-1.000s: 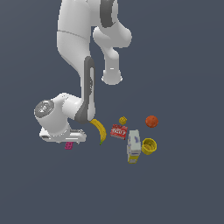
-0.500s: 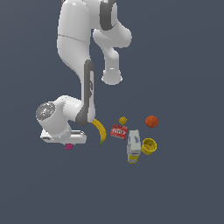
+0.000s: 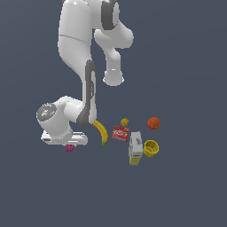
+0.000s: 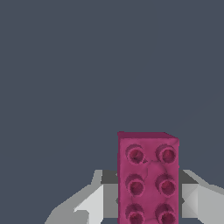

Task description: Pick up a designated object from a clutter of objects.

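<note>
The arm folds low at the exterior view's left, and its hand [image 3: 69, 145] sits right down on the pink block [image 3: 69, 148], which peeks out just beneath the white wrist in the lower left of the frame. In the wrist view the pink block [image 4: 148, 177] fills the lower right, its rows of round studs facing the camera, with the hand's grey fingers [image 4: 91, 204] flanking it on both sides and pressed against its flanks: the hand is clamped on the block. Well apart from it, toward the middle of the exterior view, the rest of the clutter lies spread out: the banana [image 3: 101, 132] nearest the arm, then the red box [image 3: 120, 132], the small yellow cube [image 3: 124, 121] above it, the orange ball [image 3: 153, 123], the carton [image 3: 135, 148] and the yellow cup [image 3: 150, 148] just beside it.
</note>
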Controlling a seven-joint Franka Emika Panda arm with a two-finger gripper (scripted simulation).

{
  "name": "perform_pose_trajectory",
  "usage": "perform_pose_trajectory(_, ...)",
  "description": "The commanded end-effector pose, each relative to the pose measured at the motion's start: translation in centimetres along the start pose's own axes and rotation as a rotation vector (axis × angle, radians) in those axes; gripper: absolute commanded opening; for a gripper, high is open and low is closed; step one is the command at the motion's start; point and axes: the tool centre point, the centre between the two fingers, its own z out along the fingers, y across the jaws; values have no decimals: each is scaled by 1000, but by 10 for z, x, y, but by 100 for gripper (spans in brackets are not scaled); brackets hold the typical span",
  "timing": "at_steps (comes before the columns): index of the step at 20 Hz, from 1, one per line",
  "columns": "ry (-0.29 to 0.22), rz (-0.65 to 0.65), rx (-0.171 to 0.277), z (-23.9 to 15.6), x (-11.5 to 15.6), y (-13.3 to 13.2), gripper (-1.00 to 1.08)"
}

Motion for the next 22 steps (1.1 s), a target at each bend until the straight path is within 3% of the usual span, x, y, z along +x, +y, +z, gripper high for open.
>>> perform_pose_trajectory(1,1,0,0,-3,-1,-2,-100)
perform_pose_trajectory(11,1,0,0,-42,-15,-25,-100)
perform_pose_trajectory(22,1,-1,-1,-123,-46,-74,-100)
